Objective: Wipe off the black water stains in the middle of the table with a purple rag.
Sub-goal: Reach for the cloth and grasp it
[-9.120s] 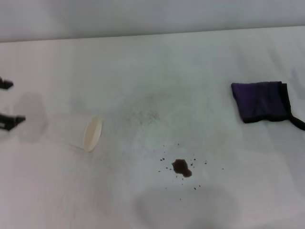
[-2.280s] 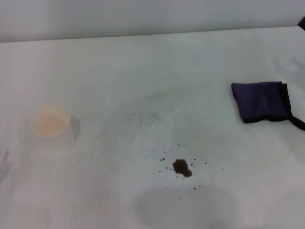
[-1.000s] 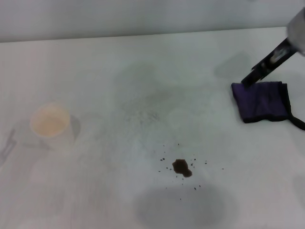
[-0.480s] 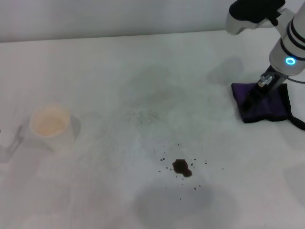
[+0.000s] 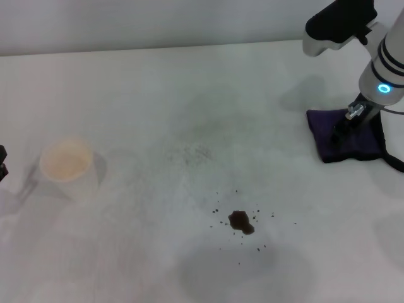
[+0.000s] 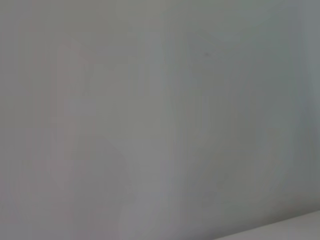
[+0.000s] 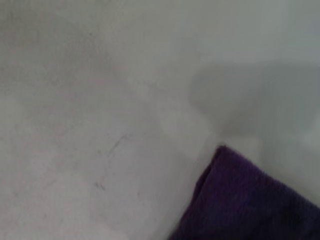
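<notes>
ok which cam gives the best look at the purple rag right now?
Head view: the purple rag shows nearly whole on the table, with the right gripper down on it. The right wrist view catches only one corner. The left wrist view shows none of it.

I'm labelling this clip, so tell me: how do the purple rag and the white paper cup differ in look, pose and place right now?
The purple rag is dark, flat and folded; the white paper cup is pale and stands upright, mouth open upward. The rag lies at the table's right side, the cup at its left. The right tool is down at the rag; nothing touches the cup. Both rest on the table, apart from the black water stains.
</notes>
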Controlling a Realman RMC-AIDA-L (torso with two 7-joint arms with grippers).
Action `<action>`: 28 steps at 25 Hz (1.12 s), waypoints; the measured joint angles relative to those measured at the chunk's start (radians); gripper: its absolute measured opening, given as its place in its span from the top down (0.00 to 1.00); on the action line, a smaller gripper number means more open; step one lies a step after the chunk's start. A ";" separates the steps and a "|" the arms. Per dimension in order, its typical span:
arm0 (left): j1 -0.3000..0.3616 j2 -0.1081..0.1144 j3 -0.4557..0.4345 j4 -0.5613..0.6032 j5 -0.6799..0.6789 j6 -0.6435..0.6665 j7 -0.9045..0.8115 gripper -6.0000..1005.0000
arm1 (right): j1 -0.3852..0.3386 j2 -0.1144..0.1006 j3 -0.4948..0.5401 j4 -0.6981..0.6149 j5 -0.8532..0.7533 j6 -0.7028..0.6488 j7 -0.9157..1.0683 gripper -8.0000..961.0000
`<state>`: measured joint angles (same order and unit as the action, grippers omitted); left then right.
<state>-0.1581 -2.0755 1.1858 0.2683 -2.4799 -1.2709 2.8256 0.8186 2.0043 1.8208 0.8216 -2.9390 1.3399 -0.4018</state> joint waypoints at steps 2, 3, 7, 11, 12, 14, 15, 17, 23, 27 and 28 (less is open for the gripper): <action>-0.001 0.000 0.000 0.000 0.000 0.000 0.000 0.12 | 0.001 0.000 0.001 -0.013 0.000 -0.015 -0.003 0.28; -0.001 0.000 0.000 0.000 0.000 -0.001 0.000 0.12 | 0.002 0.000 0.001 -0.019 0.000 -0.022 -0.004 0.31; 0.000 0.000 0.001 0.000 0.001 -0.001 0.000 0.12 | 0.017 -0.002 -0.001 -0.072 -0.001 -0.061 -0.005 0.41; -0.001 -0.001 0.002 0.001 0.008 -0.001 0.000 0.12 | 0.051 -0.009 -0.002 -0.149 -0.002 -0.100 -0.005 0.40; -0.002 -0.001 0.002 0.001 0.012 -0.001 0.000 0.12 | 0.056 -0.009 -0.003 -0.160 -0.004 -0.106 -0.005 0.41; -0.005 -0.001 0.002 0.001 0.015 -0.001 0.000 0.12 | 0.062 -0.009 -0.004 -0.176 -0.021 -0.120 -0.005 0.42; -0.006 -0.001 0.002 0.000 0.015 -0.001 0.000 0.12 | 0.063 -0.008 -0.006 -0.178 -0.029 -0.123 -0.004 0.43; -0.008 -0.001 0.002 0.000 0.015 -0.001 0.000 0.12 | 0.065 -0.006 -0.010 -0.183 -0.040 -0.127 -0.002 0.44; -0.015 -0.002 0.002 0.000 0.017 -0.001 0.000 0.12 | 0.073 -0.007 -0.014 -0.211 -0.043 -0.131 -0.001 0.47; -0.017 -0.002 0.002 0.000 0.017 -0.001 0.000 0.12 | 0.073 -0.005 -0.015 -0.217 -0.043 -0.131 -0.010 0.50; -0.017 -0.002 0.001 0.000 0.017 -0.001 0.000 0.12 | 0.073 -0.004 -0.015 -0.218 -0.043 -0.131 -0.013 0.50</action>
<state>-0.1750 -2.0770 1.1872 0.2684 -2.4631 -1.2717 2.8256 0.8917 2.0000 1.8056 0.6034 -2.9821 1.2094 -0.4144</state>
